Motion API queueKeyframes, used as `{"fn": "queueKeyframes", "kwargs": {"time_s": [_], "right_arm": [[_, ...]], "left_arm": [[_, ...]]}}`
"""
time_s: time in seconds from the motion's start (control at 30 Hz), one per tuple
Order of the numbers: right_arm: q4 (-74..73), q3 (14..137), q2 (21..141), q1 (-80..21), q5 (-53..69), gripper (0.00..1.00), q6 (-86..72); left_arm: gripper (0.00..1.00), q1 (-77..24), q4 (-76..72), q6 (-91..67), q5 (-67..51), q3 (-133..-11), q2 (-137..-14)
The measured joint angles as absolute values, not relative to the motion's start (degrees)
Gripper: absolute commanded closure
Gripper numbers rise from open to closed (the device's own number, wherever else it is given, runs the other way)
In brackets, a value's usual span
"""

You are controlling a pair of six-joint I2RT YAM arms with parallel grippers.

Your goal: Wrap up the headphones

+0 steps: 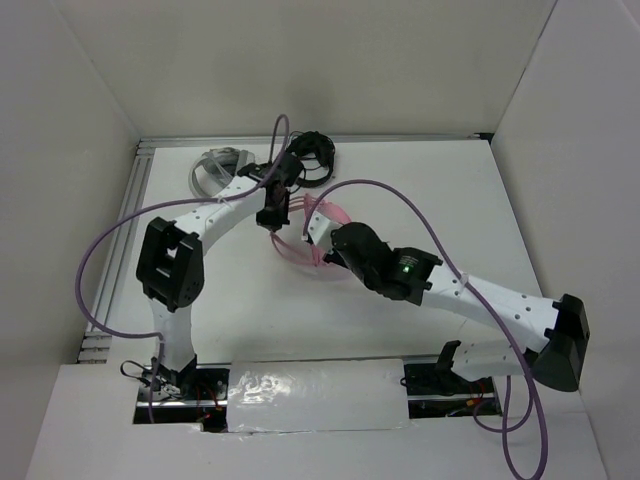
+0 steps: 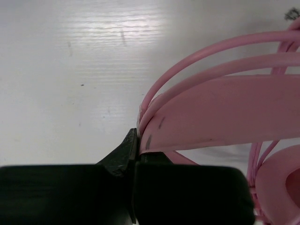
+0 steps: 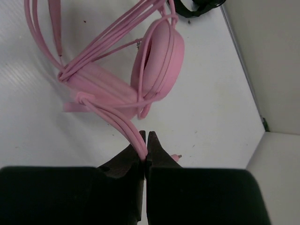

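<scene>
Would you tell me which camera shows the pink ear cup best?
The right wrist view: the round ear cup shows nearly whole, cable strands crossing it. The left wrist view catches only a cup edge at its corner; the top view shows none clearly.

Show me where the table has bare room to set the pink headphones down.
Largest bare patch: the near middle of the table, between the left arm and right arm. Another lies far right, between the black headphones and the wall, crossed by a purple cable. Crowded: far left-centre, where grey-white headphones, left hand, right hand and pink headphones cluster.
</scene>
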State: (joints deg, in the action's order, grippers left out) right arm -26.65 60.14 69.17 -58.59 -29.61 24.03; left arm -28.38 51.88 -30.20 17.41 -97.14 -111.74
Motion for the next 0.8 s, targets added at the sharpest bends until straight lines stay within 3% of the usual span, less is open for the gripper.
{"fn": "queueKeyframes", "kwargs": {"time_s": [0.4, 0.8], "right_arm": [[-26.26, 62.70, 69.60, -50.76, -18.57, 0.99, 36.21], [-26.02, 61.39, 69.06, -46.94, -9.61, 0.95, 41.54]], "left_arm": [[1.00, -33.45, 31.35, -16.32, 9.23, -80.34, -98.54], [1.00, -38.06, 18.85, -5.80, 0.32, -71.02, -92.86]]}}
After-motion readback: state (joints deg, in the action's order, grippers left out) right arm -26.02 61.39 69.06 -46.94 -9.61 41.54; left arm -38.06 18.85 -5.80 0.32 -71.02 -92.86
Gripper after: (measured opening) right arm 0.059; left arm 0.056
